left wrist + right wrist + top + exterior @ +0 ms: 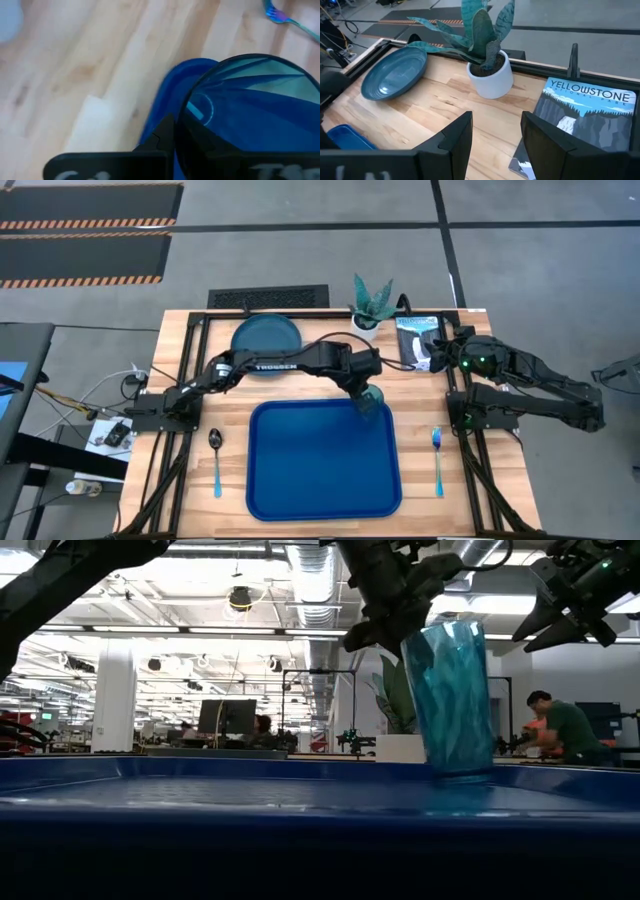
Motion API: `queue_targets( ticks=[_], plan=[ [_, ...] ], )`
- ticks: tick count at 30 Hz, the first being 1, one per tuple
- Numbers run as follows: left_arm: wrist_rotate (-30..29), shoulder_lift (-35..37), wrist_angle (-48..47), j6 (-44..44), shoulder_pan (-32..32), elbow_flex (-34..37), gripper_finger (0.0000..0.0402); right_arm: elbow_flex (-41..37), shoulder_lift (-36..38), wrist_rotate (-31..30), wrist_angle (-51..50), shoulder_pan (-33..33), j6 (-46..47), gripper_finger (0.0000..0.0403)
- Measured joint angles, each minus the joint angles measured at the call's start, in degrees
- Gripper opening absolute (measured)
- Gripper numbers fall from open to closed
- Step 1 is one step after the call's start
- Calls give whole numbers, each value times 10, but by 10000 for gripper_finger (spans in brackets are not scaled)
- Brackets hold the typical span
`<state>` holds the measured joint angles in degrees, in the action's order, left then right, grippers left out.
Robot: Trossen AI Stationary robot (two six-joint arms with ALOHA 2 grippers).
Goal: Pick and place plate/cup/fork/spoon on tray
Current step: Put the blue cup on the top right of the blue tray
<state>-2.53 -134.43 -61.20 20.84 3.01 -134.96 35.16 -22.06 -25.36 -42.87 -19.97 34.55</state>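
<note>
The translucent teal cup (371, 397) is at the far right corner of the blue tray (300, 480), with my left gripper (362, 383) shut on it. In the low view the cup (452, 700) leans a little. The teal plate (265, 335) lies on the table beyond the tray. The spoon (216, 460) lies left of the tray, and the fork (437, 456) lies right of it. My right gripper (495, 145) is open and empty above the table's far right part. My left gripper holds the cup by its rim (186, 107), one finger (165, 137) outside the wall and the other inside. The fingers come from above, slanting down. The cup is nearly upright, its base (460, 772) down at the tray's floor; whether it rests there I cannot tell.
A white pot with a spiky green plant (370, 308) stands at the far edge, just beyond the cup. A Yellowstone book (415, 340) lies under my right gripper. A dark frame runs along the table's sides.
</note>
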Motion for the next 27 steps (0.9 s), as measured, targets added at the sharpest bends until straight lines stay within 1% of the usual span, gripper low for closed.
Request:
queue_targets(
  ticks=[8, 13, 18, 27],
  plan=[
    [5, 0, -2, -7, 1, 0, 0, 0, 0, 0, -1, 0, 0, 193],
    [4, 0, -1, -8, 2, 0, 12, 0, 0, 0, 0, 0, 0, 192],
    [-8, -2, 5, -8, 2, 1, 38, 0, 0, -1, -1, 0, 0, 195],
    [-8, -2, 8, -11, 2, 1, 103, 0, 0, -1, -1, 0, 0, 194]
  ],
)
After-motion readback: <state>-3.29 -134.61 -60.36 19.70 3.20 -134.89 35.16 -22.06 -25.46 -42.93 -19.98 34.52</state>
